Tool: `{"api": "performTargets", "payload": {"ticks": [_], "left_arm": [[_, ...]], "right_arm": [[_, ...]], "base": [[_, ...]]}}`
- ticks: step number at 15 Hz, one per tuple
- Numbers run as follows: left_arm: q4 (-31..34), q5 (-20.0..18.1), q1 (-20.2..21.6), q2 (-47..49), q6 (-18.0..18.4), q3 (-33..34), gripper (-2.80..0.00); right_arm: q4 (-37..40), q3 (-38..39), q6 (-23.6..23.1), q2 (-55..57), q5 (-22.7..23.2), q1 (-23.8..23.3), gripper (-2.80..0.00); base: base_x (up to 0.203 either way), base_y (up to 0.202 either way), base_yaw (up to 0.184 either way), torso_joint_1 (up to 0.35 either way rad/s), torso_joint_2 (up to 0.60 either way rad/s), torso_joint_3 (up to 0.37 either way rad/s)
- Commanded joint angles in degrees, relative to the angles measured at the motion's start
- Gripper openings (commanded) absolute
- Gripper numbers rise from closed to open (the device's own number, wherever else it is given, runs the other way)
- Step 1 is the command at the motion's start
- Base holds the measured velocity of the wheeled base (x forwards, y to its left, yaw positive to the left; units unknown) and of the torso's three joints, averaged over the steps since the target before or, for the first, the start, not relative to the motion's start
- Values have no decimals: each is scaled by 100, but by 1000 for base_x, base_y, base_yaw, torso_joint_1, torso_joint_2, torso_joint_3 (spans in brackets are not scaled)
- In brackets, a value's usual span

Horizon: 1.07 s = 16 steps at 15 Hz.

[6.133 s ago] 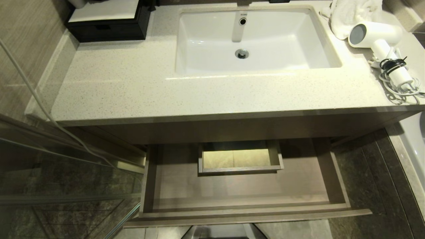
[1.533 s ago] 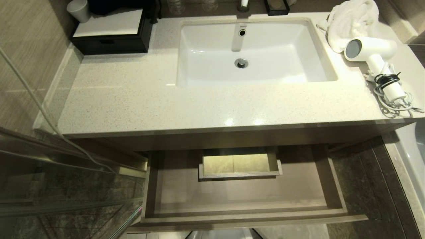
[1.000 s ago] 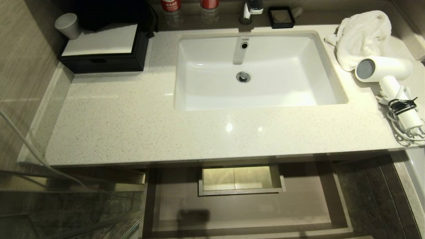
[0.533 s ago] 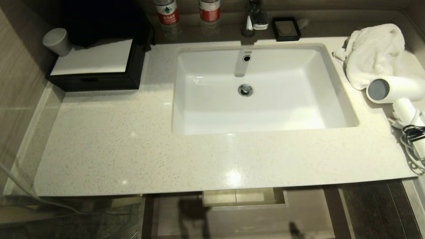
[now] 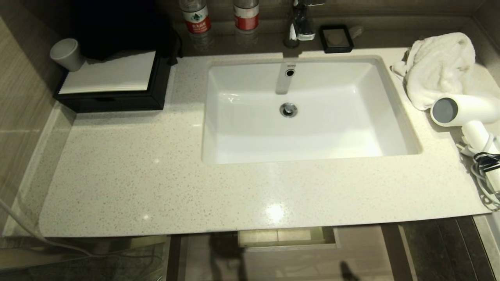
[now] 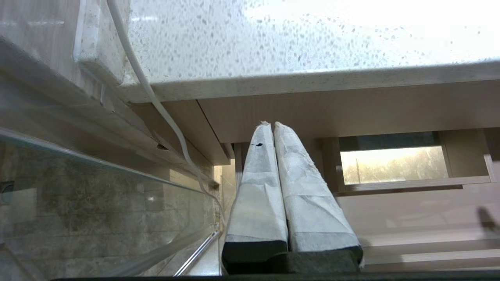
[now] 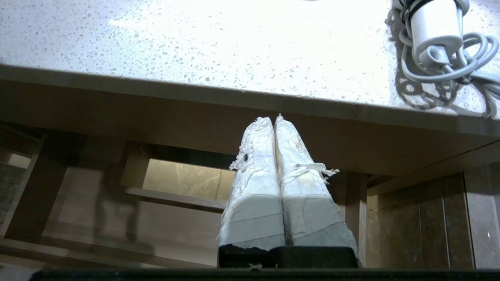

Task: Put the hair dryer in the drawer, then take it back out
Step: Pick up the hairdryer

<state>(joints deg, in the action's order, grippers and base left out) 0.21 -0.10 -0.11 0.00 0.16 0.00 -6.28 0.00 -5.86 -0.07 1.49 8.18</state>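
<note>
The white hair dryer point(image 5: 465, 113) lies on the counter's right end, grey end facing the sink, its handle end and coiled cord point(image 7: 437, 43) near the counter's front edge. The wood-grain drawer point(image 5: 363, 253) stands pulled out below the counter; only its back part with the boxed cut-out point(image 5: 287, 237) shows in the head view. My left gripper point(image 6: 272, 124) is shut and empty, hanging in front of the drawer's point(image 6: 422, 210) left side. My right gripper point(image 7: 275, 118) is shut and empty too, below the counter edge, over the drawer point(image 7: 156, 226), left of the cord.
A white sink point(image 5: 304, 113) sits mid-counter with a tap behind it. A white towel point(image 5: 437, 66) lies beside the dryer. A black box point(image 5: 113, 84) with a cup point(image 5: 64, 54) stands at the back left, two bottles point(image 5: 195, 15) behind. A glass panel point(image 6: 78, 203) stands left of the drawer.
The whole head view has shifted: the camera has risen, so the counter fills the frame and most of the drawer has dropped out of view. Nothing on the counter moved.
</note>
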Motion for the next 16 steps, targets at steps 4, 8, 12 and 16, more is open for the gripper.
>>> {"api": "performTargets", "payload": {"ticks": [4,8,12,16], "left_arm": [[-3,1,-4,0,0,5,-280],[-3,1,2,0,2,3,-280],[-3,1,2,0,2,4,-280],[-3,1,1,0,2,1,-280]], "right_arm": [[-5,229,-2,-222,1,4,-280],[17,229,64,-222,5,-1,-280],[-38,221,8,-222,1,-1,-280],[553,-1115,-105,-222,9,0,-280]], "base": [[0,0,0,210,-146,39],[0,0,0,10,-9,5],[0,0,0,0,0,0],[0,0,0,0,0,0]]}}
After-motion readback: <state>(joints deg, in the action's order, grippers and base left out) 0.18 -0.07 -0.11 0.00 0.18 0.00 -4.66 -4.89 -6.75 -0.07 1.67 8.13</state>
